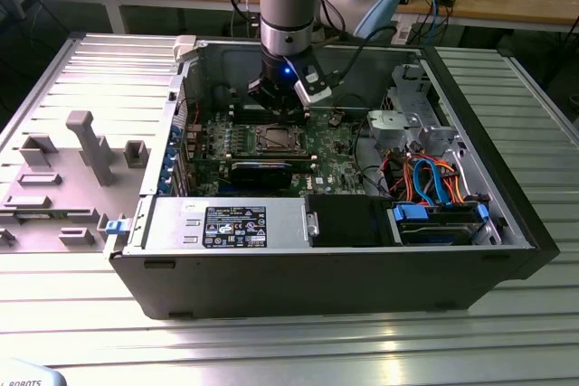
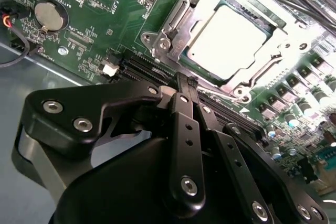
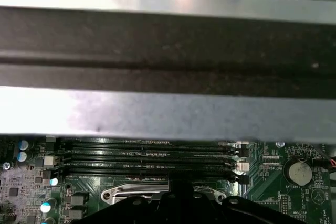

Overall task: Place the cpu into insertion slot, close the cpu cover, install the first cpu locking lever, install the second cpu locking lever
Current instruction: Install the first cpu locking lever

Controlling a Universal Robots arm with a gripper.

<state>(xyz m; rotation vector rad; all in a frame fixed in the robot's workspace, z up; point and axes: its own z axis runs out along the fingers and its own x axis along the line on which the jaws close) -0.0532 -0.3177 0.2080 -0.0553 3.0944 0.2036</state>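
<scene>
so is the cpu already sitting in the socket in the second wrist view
Yes, the cpu lies flat inside the insertion slot, with the cpu cover framing its silver top.

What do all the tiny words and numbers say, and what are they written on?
Black sticker on the silver box: white print, too small to read.
Green board: tiny white letters in both wrist views, too blurred to read for sure.
White thing at the exterior view's bottom left corner: letters cut off by the edge.
So there is nothing I can quote.
</scene>
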